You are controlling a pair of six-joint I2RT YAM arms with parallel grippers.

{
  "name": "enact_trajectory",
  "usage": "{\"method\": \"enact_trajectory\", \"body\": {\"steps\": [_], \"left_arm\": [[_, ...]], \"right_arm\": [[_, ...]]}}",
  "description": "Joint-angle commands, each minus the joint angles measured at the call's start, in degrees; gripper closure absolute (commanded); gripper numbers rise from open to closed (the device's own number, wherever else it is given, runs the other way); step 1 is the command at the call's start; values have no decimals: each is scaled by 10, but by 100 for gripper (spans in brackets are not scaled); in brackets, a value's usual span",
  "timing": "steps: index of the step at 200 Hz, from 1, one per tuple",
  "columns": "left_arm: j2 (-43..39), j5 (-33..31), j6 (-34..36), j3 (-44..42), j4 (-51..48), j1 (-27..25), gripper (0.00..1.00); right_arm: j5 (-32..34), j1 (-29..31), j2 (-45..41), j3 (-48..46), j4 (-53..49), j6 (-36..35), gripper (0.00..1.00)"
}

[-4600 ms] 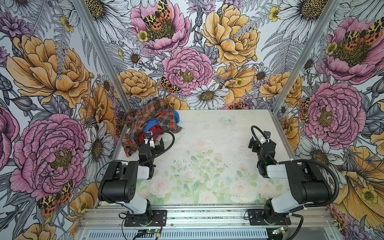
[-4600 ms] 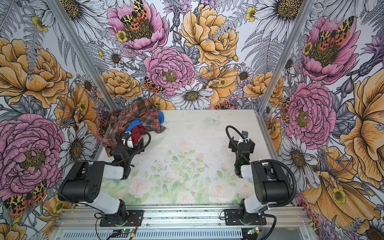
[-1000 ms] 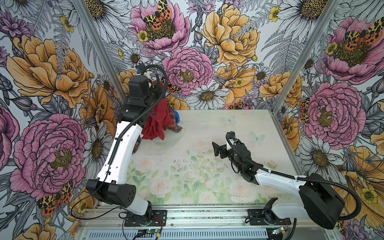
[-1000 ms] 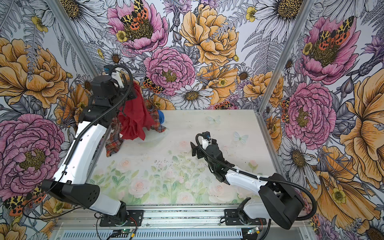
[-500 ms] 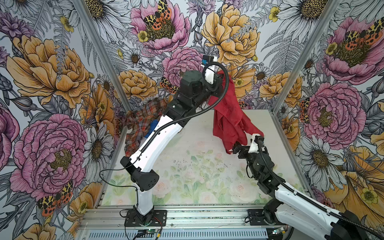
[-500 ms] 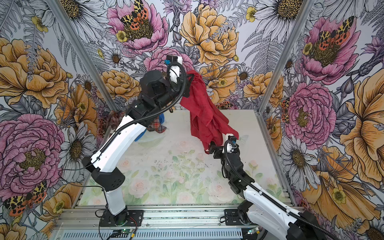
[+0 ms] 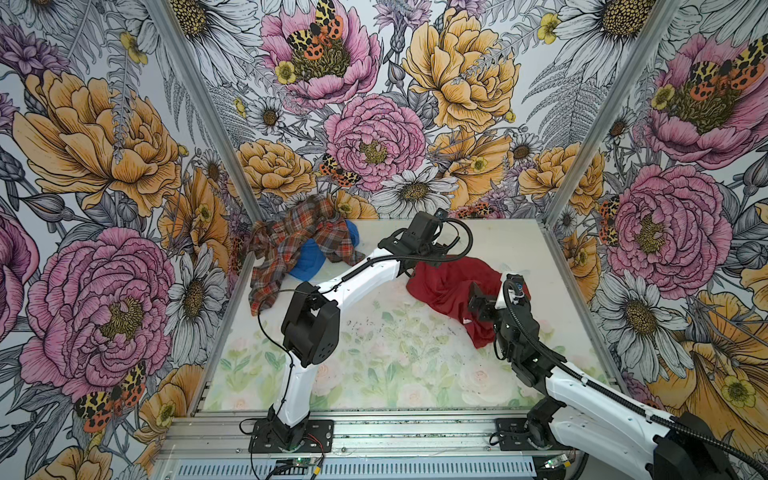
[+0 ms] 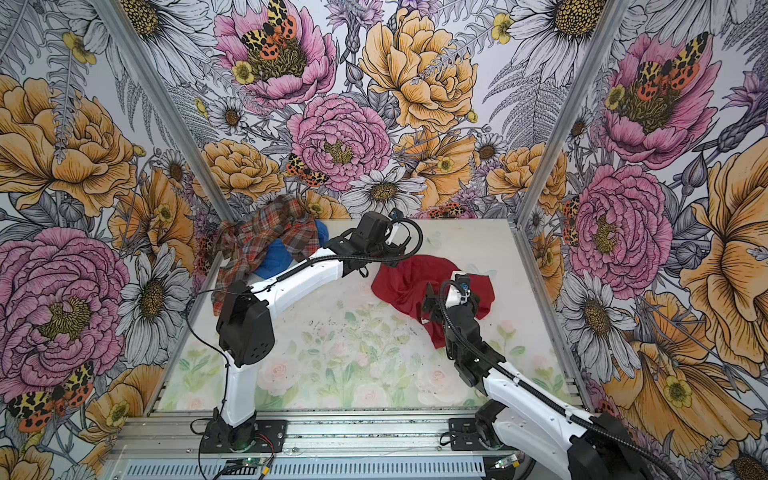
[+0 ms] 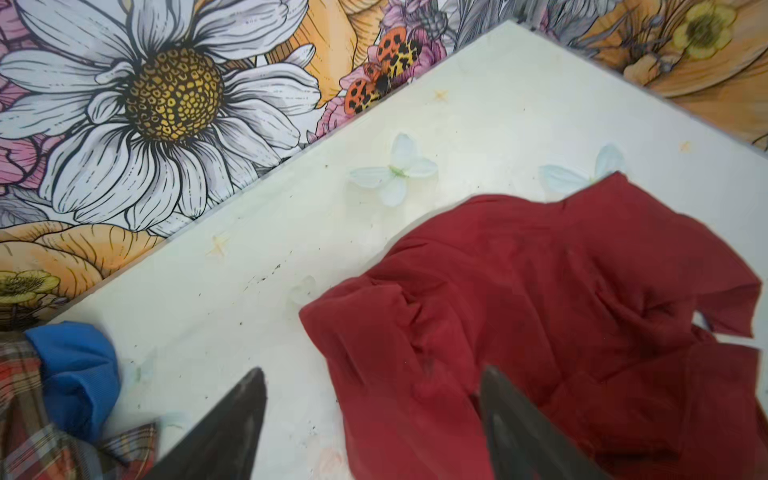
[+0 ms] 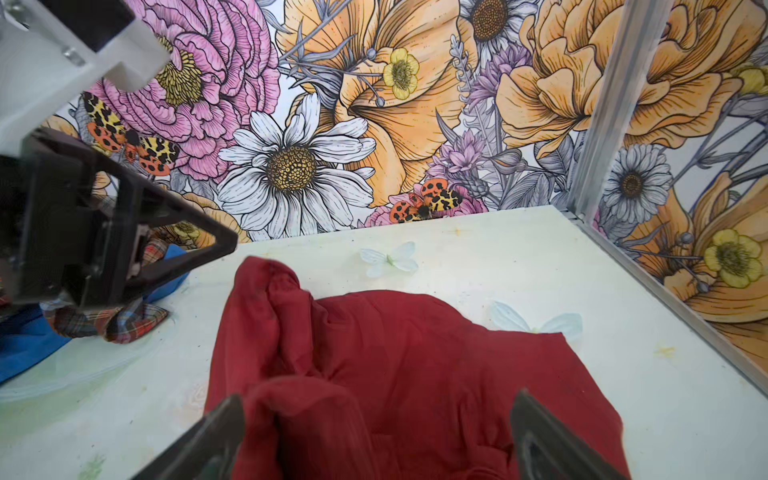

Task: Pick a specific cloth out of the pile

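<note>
Left wrist view: left gripper (image 9: 374, 370) jaws spread wide, holding nothing, above an edge of the cloth (image 9: 540, 311). Right wrist view: right gripper (image 10: 378, 397) also spread and empty, over the cloth. In both top views the cloth lies crumpled on the table (image 7: 374, 353), right of centre, well apart from the pile (image 7: 299, 249) in the far-left corner.

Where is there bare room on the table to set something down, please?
Bare: the table's near middle, in front of the dark-red cloth, and the far right corner behind it. Crowded: the far left corner, under plaid shirt and blue cloth.
</note>
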Motion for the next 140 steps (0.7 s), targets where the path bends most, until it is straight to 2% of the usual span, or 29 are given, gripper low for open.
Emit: {"method": "enact_trajectory", "body": {"steps": [1,29,54,73,91,107,140], "left_arm": [[-107,-33,34,-22,-29,2,1],[-210,10,37,-71,-114,-2,1],[-288,37,59,-143,-146,0,1],[-340,115,71,-201,-146,19,1],[-383,173,89,-266,-131,29,1],[-420,191,102,-327,-81,28,1],[-437,171,86,-335,-68,43,1]], "right_arm": [[19,-20,19,40,-39,28,0],[-52,-52,72,78,-87,50,1],[-174,-67,149,125,-115,54,0],[-240,-67,227,182,-168,51,0],[-261,-69,290,217,-201,50,1],[-275,-70,316,228,-210,50,1],[-279,-71,361,265,-267,34,6]]}}
